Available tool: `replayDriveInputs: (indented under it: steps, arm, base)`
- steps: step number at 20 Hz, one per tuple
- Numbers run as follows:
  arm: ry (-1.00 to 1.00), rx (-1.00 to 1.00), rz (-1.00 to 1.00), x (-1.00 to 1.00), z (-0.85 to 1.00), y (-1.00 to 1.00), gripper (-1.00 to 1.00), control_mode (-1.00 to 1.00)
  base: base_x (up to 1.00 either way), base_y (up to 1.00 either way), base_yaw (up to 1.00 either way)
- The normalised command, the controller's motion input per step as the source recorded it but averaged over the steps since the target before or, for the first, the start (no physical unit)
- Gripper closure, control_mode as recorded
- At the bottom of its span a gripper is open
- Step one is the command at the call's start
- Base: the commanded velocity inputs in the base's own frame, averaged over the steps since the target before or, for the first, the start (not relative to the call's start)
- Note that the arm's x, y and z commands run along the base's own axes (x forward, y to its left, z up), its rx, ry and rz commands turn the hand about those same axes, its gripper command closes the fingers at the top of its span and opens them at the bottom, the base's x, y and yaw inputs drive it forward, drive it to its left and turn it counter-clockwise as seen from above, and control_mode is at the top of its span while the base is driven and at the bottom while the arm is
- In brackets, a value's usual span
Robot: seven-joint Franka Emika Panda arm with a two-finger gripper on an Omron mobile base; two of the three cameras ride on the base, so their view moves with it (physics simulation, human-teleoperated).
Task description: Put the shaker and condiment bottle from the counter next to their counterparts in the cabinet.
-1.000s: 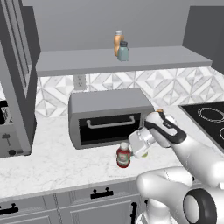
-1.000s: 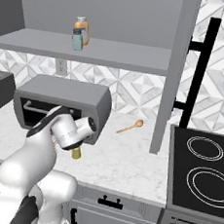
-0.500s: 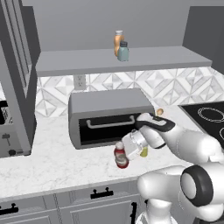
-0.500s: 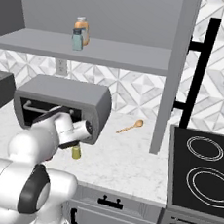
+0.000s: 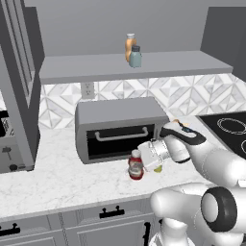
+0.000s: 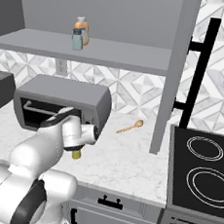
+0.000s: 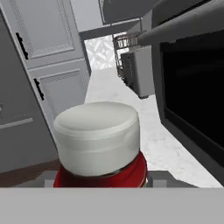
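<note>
Left base view: I see the condiment bottle [image 5: 136,165], red with a white cap, held by the gripper just above the counter [image 5: 57,178] in front of the grey toaster oven [image 5: 119,127]. The gripper [image 5: 145,158] sits at the bottle's right side, level with its upper body. The yellow shaker [image 5: 158,168] is mostly hidden behind the hand, just right of the bottle. On the cabinet [image 5: 129,67] shelf above, the tall orange bottle [image 5: 129,45] stands just behind the pale teal-grey shaker [image 5: 135,56].

Right base view: The arm's wrist covers the red bottle. I see the yellow shaker [image 6: 76,154] upright on the counter [image 6: 128,160], below the hand. A wooden spoon [image 6: 130,127] lies further back, well apart from it. The teal-grey shaker [image 6: 77,39] and orange bottle [image 6: 83,28] stand together on the cabinet [image 6: 115,53].

Hand view: The condiment bottle's white cap [image 7: 97,131] and red shoulder [image 7: 127,175] sit centred, very close to the camera, beside the toaster oven's dark door [image 7: 192,92]. The jaws grip the bottle.
</note>
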Motion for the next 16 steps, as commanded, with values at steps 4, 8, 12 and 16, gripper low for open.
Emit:
replayDriveInputs:
  steps: [4, 8, 12, 16]
  arm:
    - [-0.13, 0.14, -0.17, -0.51, 0.46, -0.06, 1.00, -1.00]
    - [-0.01, 0.06, -0.21, -0.39, 0.55, -0.07, 1.00, -1.00]
    - [0.00, 0.06, -0.21, -0.05, 0.68, -0.05, 1.00, -1.00]
    - [0.00, 0.03, -0.19, 0.00, 0.71, -0.04, 1.00, -1.00]
  base:
    - [0.00, 0.00, 0.00]
    - [0.00, 0.00, 0.00]
    - [0.00, 0.00, 0.00]
    - [0.00, 0.00, 0.00]
